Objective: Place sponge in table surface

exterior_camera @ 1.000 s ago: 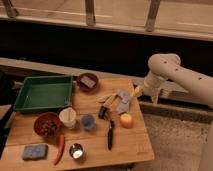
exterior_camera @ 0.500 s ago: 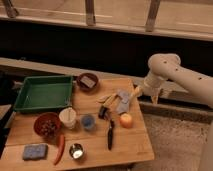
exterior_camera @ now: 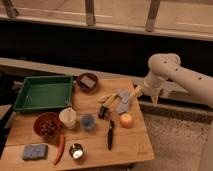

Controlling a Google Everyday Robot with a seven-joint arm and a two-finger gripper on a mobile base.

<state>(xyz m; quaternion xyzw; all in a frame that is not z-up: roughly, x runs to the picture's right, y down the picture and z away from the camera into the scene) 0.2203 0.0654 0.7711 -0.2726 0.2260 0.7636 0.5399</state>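
Note:
A blue sponge [exterior_camera: 35,151] lies flat on the wooden table [exterior_camera: 135,145] at its front left corner. A brown bowl [exterior_camera: 88,81] at the back of the table holds a flat grey piece that I cannot identify. My gripper [exterior_camera: 135,93] hangs from the white arm [exterior_camera: 172,75] at the table's right edge, high up and to the right of a grey and tan utensil [exterior_camera: 120,100]. It is far from the blue sponge. I see nothing held in it.
A green tray [exterior_camera: 42,92] sits at the back left. A red bowl of dark fruit [exterior_camera: 48,125], a white cup [exterior_camera: 67,118], a blue cup [exterior_camera: 88,121], an orange [exterior_camera: 125,120], a black knife [exterior_camera: 110,135], a red chilli [exterior_camera: 60,148] and a small tin [exterior_camera: 76,150] crowd the middle and front.

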